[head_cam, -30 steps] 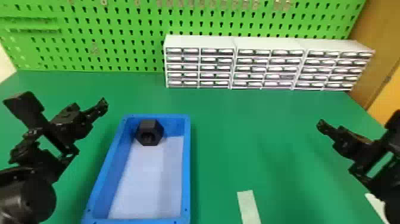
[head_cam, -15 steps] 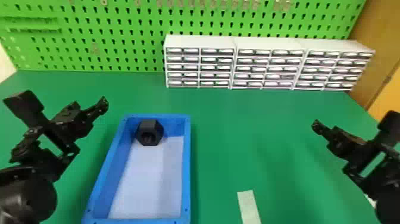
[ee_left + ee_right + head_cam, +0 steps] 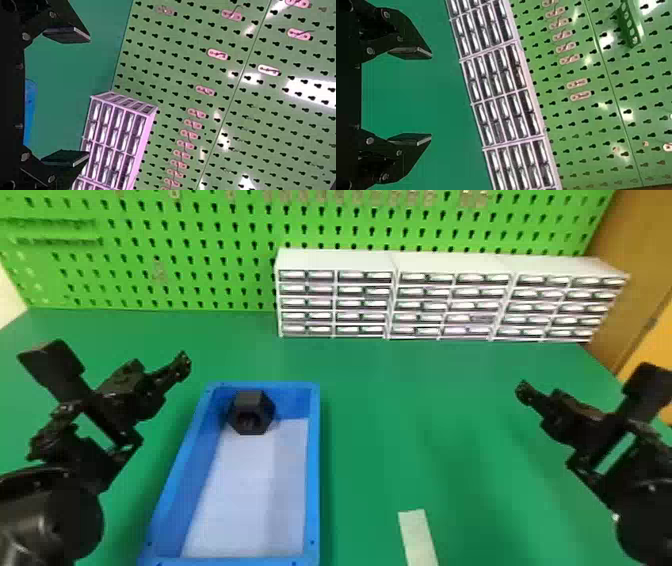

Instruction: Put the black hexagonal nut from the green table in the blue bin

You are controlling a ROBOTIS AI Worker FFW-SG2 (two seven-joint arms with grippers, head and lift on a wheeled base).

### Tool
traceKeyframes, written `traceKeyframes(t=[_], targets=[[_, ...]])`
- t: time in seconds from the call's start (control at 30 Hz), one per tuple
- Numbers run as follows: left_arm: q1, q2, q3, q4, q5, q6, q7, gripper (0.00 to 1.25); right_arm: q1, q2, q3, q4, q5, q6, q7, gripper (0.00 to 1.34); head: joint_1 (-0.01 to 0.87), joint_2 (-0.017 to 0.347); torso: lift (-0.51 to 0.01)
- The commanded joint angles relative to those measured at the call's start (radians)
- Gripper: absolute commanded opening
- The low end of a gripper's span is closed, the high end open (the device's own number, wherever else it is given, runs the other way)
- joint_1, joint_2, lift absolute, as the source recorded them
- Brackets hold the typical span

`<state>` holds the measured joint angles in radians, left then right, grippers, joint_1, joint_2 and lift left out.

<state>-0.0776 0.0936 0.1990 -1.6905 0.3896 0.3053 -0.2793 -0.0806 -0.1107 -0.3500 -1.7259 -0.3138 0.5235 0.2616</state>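
The black hexagonal nut (image 3: 251, 413) rests inside the blue bin (image 3: 312, 470), against its far end toward the left corner. Left of the bin, above the green table (image 3: 400, 405), is my left gripper (image 3: 184, 364), apart from the nut. On the table's right side, well away from the bin, my right gripper (image 3: 522, 390) hangs over the green surface. In the left wrist view the left gripper (image 3: 89, 97) stands open, its two fingers wide apart with nothing between them. The right gripper (image 3: 431, 97) is likewise open and holds nothing in the right wrist view.
White drawer units (image 3: 335, 302) line the back of the table in front of a green pegboard (image 3: 200, 250). A pale strip (image 3: 419, 535) lies near the front edge, right of the bin. A brown panel (image 3: 635, 285) stands at the right.
My right arm has shifted left, a little farther over the table. The left arm has shifted slightly right; the bin and the nut have kept their places.
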Motion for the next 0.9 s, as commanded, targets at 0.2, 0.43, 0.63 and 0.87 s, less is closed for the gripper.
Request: traceKeyframes(t=[0.2, 0.43, 0.63, 0.87], targets=[[-0.008, 0.000, -0.003, 0.000, -0.005, 0.000, 0.003, 1.01, -0.024, -0.004, 0.052, 0.029, -0.001, -0.017, 0.001, 0.81, 0.692, 0.009, -0.097], [-0.011, 0.000, 0.002, 0.000, -0.005, 0.000, 0.003, 1.01, -0.030, 0.006, 0.062, 0.042, 0.001, -0.050, 0.001, 0.81, 0.692, 0.009, -0.097], [-0.022, 0.000, 0.003, -0.001, -0.006, 0.000, 0.003, 1.01, -0.039, 0.006, 0.068, 0.051, 0.001, -0.065, 0.001, 0.81, 0.692, 0.009, -0.097], [-0.021, 0.000, -0.007, -0.001, -0.014, 0.000, 0.003, 1.01, -0.042, 0.000, 0.069, 0.055, -0.004, -0.074, 0.001, 0.81, 0.692, 0.009, -0.097]])
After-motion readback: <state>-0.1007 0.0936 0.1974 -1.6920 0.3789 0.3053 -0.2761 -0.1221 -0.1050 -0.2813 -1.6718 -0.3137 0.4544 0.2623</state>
